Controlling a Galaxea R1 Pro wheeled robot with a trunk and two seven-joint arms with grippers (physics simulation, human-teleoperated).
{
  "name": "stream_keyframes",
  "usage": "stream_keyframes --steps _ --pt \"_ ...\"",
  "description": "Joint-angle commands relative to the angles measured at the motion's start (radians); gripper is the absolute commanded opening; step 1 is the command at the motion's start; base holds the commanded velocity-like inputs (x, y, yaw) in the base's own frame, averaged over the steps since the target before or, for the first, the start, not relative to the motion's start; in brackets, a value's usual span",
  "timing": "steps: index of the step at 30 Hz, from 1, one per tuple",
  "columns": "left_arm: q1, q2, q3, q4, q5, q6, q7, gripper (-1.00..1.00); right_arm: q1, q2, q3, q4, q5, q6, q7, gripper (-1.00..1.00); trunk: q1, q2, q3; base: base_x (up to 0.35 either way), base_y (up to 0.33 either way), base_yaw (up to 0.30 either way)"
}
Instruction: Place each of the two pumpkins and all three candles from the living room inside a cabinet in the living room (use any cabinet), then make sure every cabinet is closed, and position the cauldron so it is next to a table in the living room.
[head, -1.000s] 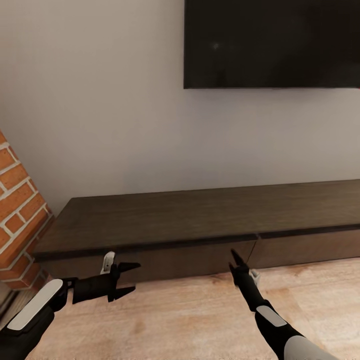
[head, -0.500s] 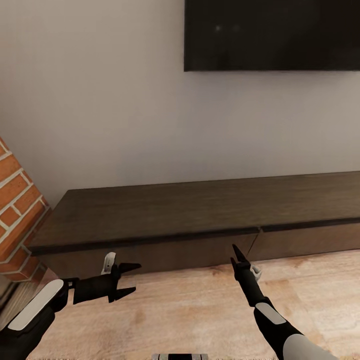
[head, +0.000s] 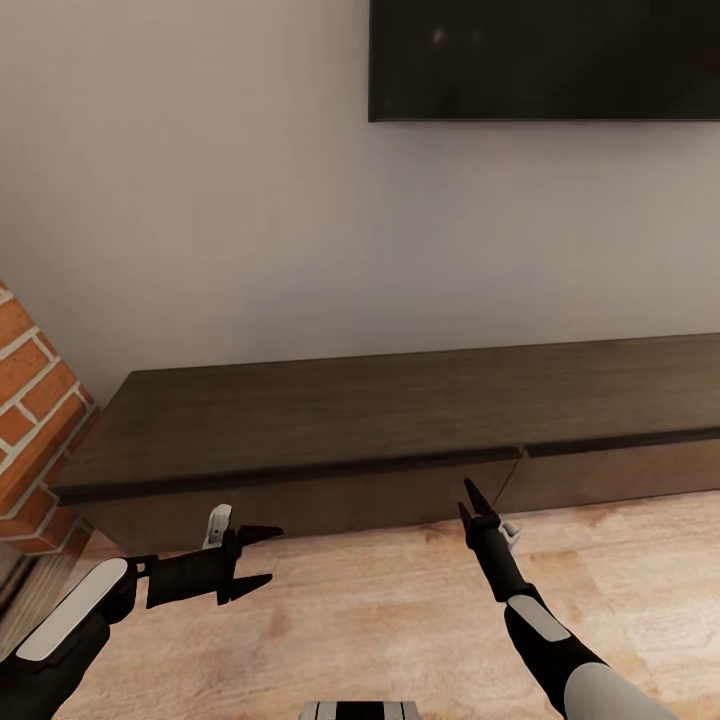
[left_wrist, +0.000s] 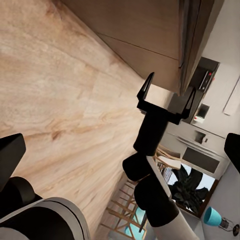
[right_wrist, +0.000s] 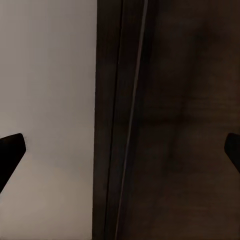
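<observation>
While both arms hover over the plank floor (head: 400, 620), the left gripper (head: 262, 560) is spread wide and empty; the right gripper (head: 470, 503), seemingly parted too, holds nothing. Just beyond them runs the cabinet (head: 300, 430), drawers shut, under the television (head: 545, 60).

1. Left arm enters the head view from the lower left corner, forearm roughly level and reaching toward the middle.
2. Left gripper (head: 262, 559): two black fingers spread apart, nothing between them, pointing sideways toward the right arm.
3. Right arm rises from the lower right corner, forearm angled up and forward.
4. Right gripper (head: 468, 503): fingers parted and empty, tips pointing up and away; the left wrist view shows the same gripper (left_wrist: 167, 96) with both prongs clearly separated.
</observation>
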Motion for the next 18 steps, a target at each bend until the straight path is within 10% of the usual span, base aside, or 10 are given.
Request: stream_keyframes --steps 1,18 --pt "-0.001 0.001 -0.001 0.0 0.01 0.001 0.008 1.0 -0.001 -0.001 0.007 0.0 -0.01 0.004 0.003 1.0 0.0 0.0 -0.001 0.0 0.0 0.0" --pt "-0.001 0.0 -0.001 -0.008 0.01 0.001 0.008 1.0 -0.001 -0.001 -0.033 0.0 -0.009 0.005 -0.005 1.0 0.0 0.0 -0.001 0.12 0.0 0.0"
